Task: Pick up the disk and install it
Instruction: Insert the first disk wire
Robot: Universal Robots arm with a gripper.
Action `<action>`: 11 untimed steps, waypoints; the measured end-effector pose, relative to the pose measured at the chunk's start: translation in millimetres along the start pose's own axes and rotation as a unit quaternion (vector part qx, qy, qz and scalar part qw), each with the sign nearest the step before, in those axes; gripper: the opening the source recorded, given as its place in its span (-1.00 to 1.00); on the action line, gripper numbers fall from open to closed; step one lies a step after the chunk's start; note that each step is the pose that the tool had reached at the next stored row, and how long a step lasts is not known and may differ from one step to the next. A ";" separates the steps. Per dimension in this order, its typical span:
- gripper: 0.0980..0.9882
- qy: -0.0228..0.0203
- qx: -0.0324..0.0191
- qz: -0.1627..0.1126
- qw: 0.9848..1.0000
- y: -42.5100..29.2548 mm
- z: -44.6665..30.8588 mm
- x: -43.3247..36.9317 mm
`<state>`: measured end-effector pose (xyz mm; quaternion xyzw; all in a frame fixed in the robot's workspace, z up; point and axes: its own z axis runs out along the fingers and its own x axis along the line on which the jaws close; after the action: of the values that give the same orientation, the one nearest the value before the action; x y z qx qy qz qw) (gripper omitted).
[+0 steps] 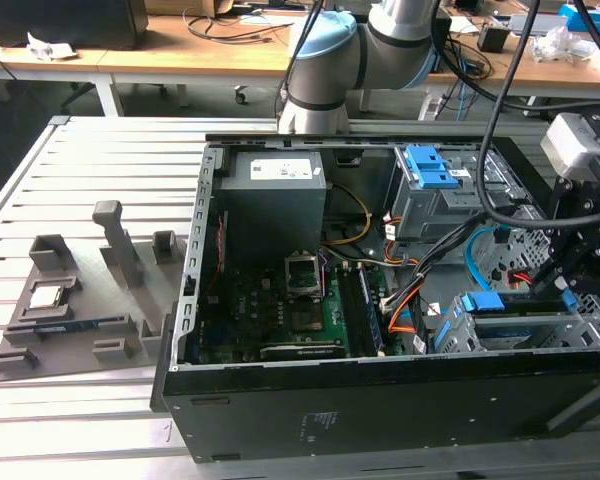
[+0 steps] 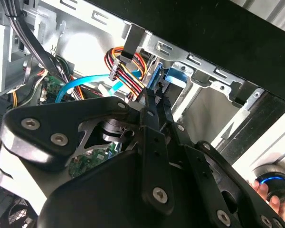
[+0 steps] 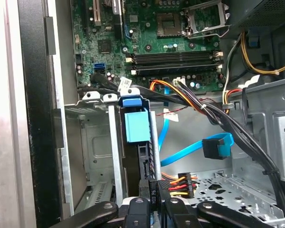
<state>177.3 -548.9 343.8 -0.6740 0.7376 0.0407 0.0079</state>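
A black computer case point(image 1: 380, 400) lay open on its side on a slatted metal worktop point(image 1: 110, 160). Inside the case, a green motherboard point(image 1: 280, 320) covered the floor toward the exterior view's left, with an empty processor socket point(image 1: 305, 272) near its middle. A grey power supply point(image 1: 275, 195) sat at the case's far wall. Beside it, toward the exterior view's right, stood a grey cage point(image 1: 430, 200) topped by a blue latch point(image 1: 430, 165). Bundles of black, orange, yellow and blue cables point(image 1: 420, 290) ran across the case between the motherboard and the drive bays.

At the case's near corner, on the exterior view's right, was a silver drive bay point(image 1: 525, 325). The disk point(image 3: 137, 142) stood in a slot of this bay, its blue frame point(image 3: 135, 127) showing at the slot's mouth in the first wrist view. How far it was seated could not be told.

On the worktop outside the case, to the exterior view's left, lay a grey fixture tray point(image 1: 70, 320) with upright posts and a small square chip point(image 1: 48, 295) in one recess. Behind the worktop stood wooden desks point(image 1: 180, 50) strewn with cables.

The arm point(image 1: 370, 50) rose from behind the case and bent over toward the drive bay. Its gripper point(image 2: 154, 102) hung just over the bay, fingers drawn nearly together at the disk's blue frame; whether they actually gripped it could not be told. In the second wrist view, a person's fingertips point(image 2: 263, 192) rested on a small blue-lit device point(image 2: 271, 183) outside the case.
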 end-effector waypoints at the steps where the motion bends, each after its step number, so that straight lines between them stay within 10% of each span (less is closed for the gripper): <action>1: -0.81 0.000 0.000 0.000 1.000 0.0 0.3 0.0; 11: -0.81 0.000 -0.001 0.000 1.000 -0.6 4.2 0.2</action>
<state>177.7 -548.9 339.6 -0.6740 0.7376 0.0411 0.0075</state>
